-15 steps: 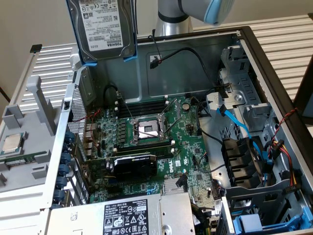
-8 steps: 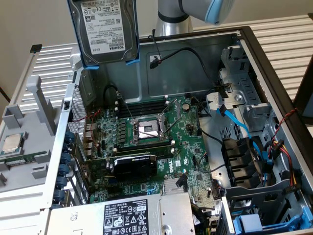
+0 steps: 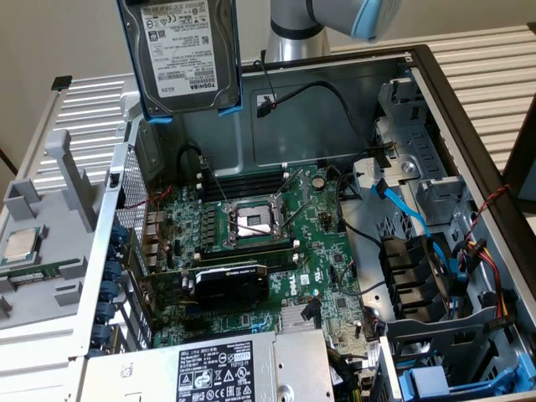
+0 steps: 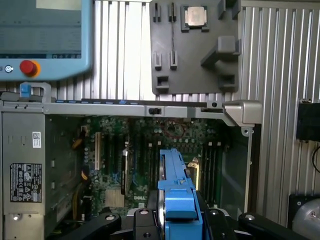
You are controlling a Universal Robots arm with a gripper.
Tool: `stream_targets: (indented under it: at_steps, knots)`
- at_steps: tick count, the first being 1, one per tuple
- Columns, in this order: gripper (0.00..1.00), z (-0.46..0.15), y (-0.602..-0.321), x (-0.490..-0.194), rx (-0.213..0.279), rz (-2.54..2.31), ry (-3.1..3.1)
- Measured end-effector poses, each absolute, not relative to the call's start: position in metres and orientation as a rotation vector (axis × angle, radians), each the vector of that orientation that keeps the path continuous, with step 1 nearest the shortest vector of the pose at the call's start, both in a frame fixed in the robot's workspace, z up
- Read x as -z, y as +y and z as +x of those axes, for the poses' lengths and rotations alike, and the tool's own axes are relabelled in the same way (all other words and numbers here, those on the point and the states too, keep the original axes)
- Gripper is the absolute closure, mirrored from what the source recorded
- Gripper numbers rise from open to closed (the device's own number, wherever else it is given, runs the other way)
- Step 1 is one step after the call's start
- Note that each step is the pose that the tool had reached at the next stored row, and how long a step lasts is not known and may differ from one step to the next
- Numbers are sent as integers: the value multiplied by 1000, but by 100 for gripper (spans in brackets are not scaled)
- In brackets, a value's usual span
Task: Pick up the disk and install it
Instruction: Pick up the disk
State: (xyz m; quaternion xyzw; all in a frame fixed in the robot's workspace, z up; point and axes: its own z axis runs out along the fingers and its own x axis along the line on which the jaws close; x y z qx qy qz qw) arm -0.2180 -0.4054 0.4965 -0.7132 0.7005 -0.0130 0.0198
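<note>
The disk (image 3: 188, 54), a silver-grey hard drive with a white Toshiba label in a blue plastic frame, hangs in the air above the far left corner of the open computer case (image 3: 335, 109), label facing the exterior camera. In the wrist view the disk's blue frame (image 4: 177, 192) runs edge-on between the black fingers (image 4: 143, 222) of my gripper (image 4: 179, 220), which is shut on it. The motherboard (image 4: 150, 150) lies below the disk. Part of my arm (image 3: 293, 25) shows behind the case.
Inside the case are the CPU socket (image 3: 255, 222), a black graphics card (image 3: 230, 280), the grey power-supply box (image 3: 226, 368) and drive bays with blue cables (image 3: 427, 243). A grey fixture (image 3: 50, 243) holding a processor chip (image 3: 21, 244) sits on the exterior view's left. A pendant's red button (image 4: 28, 67) lies beyond the case.
</note>
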Motion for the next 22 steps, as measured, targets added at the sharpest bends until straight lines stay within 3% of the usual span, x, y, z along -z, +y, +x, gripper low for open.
stream_targets:
  at_steps: [22]
  knots:
    - [63, -159, -420, -497, 49, -2216, 2180]
